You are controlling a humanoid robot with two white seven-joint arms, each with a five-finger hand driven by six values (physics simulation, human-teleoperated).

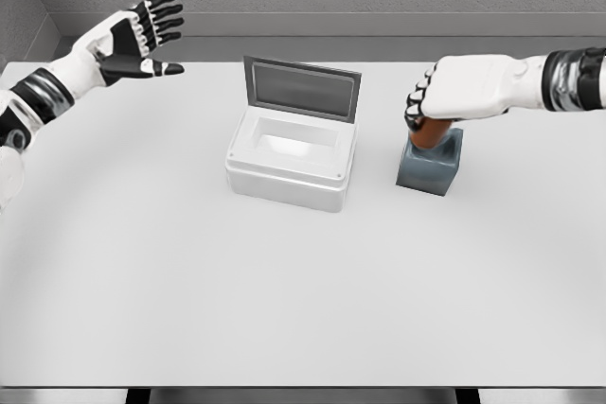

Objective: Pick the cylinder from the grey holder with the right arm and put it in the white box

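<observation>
Head view. Right hand (453, 92) comes in from the right edge, arm stretched leftward over the white table (189, 281). Its fingers (418, 101) are curled tight around the top of a reddish-brown cylinder (431, 132), knuckles facing the box; only the cylinder's lower part shows below the fist. The cylinder stands slightly tilted with its base in the grey holder (431, 166), a small blue-grey block sitting on the table just right of the white box (289, 167). Box and holder are near each other but apart. The box is open, its grey-faced lid (301, 88) propped upright at the back edge, the pale inside showing. Left hand (137, 37) is raised over the far left corner of the table, well away from everything, palm turned inward, fingers spread and straight, thumb out, holding nothing. Grey walls behind the table.
</observation>
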